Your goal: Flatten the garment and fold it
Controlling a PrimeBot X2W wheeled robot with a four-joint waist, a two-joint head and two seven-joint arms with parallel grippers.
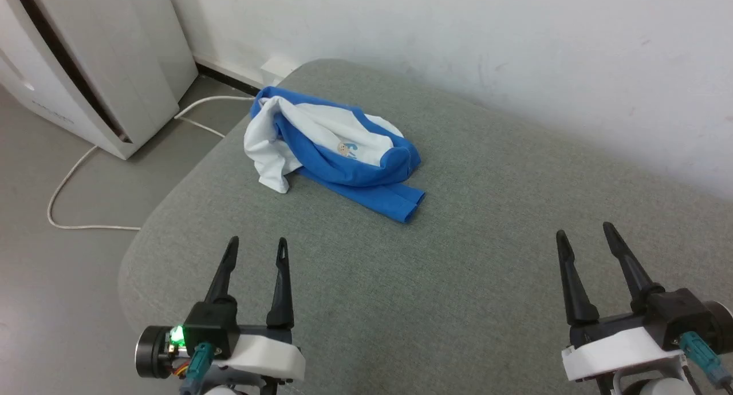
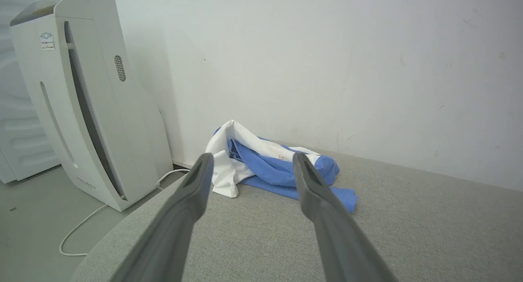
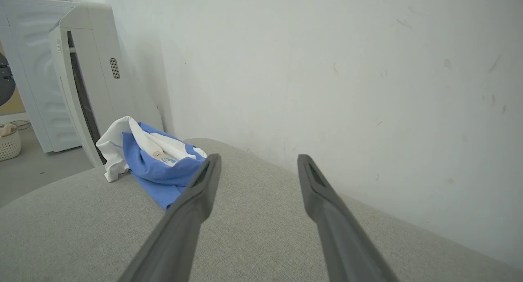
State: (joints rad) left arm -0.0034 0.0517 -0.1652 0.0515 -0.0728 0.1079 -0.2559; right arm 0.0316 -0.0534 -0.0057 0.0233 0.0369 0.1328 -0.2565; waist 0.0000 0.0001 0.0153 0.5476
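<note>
The garment [image 1: 332,149] lies crumpled in a heap on the grey padded surface [image 1: 458,257], near its far left corner; white cloth and blue sleeves are bunched together, with a small print showing. In the left wrist view the garment [image 2: 269,167] sits beyond the fingers, and in the right wrist view the garment [image 3: 151,159] is off to the left. My left gripper [image 1: 257,245] hovers open over the near left of the surface, well short of the heap. My right gripper [image 1: 584,232] is open at the near right, far from the cloth. Both hold nothing.
A white floor appliance [image 1: 97,57] stands left of the surface, and its pale cable [image 1: 74,172] runs across the grey floor. A white wall [image 1: 487,51] backs the surface. A small basket [image 3: 8,143] sits on the floor at far left.
</note>
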